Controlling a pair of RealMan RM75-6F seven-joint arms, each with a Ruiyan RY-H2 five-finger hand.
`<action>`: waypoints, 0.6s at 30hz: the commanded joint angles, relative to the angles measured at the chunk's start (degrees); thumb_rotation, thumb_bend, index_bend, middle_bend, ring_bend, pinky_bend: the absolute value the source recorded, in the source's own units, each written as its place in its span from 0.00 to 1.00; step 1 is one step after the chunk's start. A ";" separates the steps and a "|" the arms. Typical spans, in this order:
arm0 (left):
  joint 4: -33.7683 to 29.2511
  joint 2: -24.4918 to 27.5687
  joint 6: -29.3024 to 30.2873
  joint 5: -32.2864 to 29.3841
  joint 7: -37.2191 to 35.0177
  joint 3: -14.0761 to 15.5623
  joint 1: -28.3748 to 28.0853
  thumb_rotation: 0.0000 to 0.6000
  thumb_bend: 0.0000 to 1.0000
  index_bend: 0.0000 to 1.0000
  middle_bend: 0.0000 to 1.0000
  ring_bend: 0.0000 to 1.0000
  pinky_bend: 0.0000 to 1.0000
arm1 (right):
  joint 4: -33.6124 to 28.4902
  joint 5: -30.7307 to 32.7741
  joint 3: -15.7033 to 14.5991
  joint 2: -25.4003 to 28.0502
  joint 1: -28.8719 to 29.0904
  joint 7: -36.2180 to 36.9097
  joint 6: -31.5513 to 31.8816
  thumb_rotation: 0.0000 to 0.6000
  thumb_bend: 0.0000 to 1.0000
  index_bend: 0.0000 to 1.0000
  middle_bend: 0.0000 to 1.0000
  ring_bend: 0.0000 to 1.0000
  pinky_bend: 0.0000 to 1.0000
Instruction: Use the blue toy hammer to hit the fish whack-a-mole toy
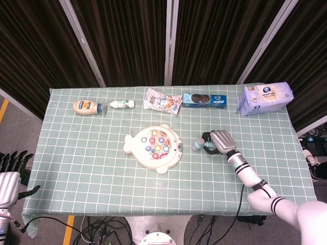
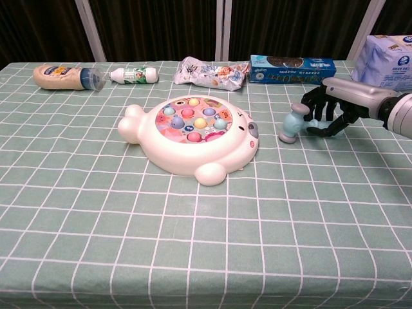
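Blue toy hammer (image 1: 199, 146), head view: the hammer lies on the bench (image 1: 92, 168) just right of the fish whack-a-mole toy (image 1: 155, 145), its pale blue head pointing toward the toy and its handle hidden under the right robot hand (image 1: 216, 141). The dark fingers (image 1: 206, 137) of that hand are curled around the handle, so the hand grips the hammer. The fish toy is the landmark: a cream, fish-shaped body near the middle of the green checked cloth, its top studded with coloured buttons. Beyond the toy, along the far edge of the bench, lie a sauce bottle (image 1: 85, 107) and a small white-capped bottle (image 1: 121, 104) to its far left, a crumpled snack packet (image 1: 162, 101) directly behind it, a blue biscuit box (image 1: 204, 100) behind and to its right, and a pack of tissues (image 1: 264, 98) at the far right. The left robot hand (image 1: 10, 173) is off the bench, well to the near left of the toy, fingers spread and holding nothing.

Chest view: the hammer (image 2: 291, 125) is right of the fish toy (image 2: 192, 134) and apart from it; its rounded head tilts down toward the cloth, though contact with the bench (image 2: 193, 257) cannot be judged. The right robot hand (image 2: 331, 109) wraps its fingers (image 2: 315, 105) around the handle. Behind the toy stand the same items: sauce bottle (image 2: 61, 76), small bottle (image 2: 134, 75), snack packet (image 2: 211, 72), biscuit box (image 2: 291, 69), and tissue pack (image 2: 391, 56).
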 commanded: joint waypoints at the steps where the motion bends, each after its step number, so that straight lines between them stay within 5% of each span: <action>1: -0.06 0.04 0.04 0.05 0.00 0.06 0.05 1.00 0.00 0.15 0.09 0.00 0.00 | 1.28 -1.35 -0.31 -0.50 -0.02 2.51 1.49 1.00 0.59 0.68 0.59 0.47 0.57; 9: -0.21 0.27 0.18 0.25 -0.06 0.01 0.03 1.00 0.00 0.15 0.09 0.00 0.00 | -4.68 -4.72 0.01 4.84 0.72 0.79 6.27 1.00 0.68 0.72 0.62 0.52 0.63; 18: -0.55 0.56 0.66 0.80 0.14 0.02 0.07 1.00 0.00 0.15 0.09 0.00 0.00 | -25.02 -3.08 3.97 15.31 6.29 -10.32 0.89 1.00 0.73 0.76 0.65 0.54 0.67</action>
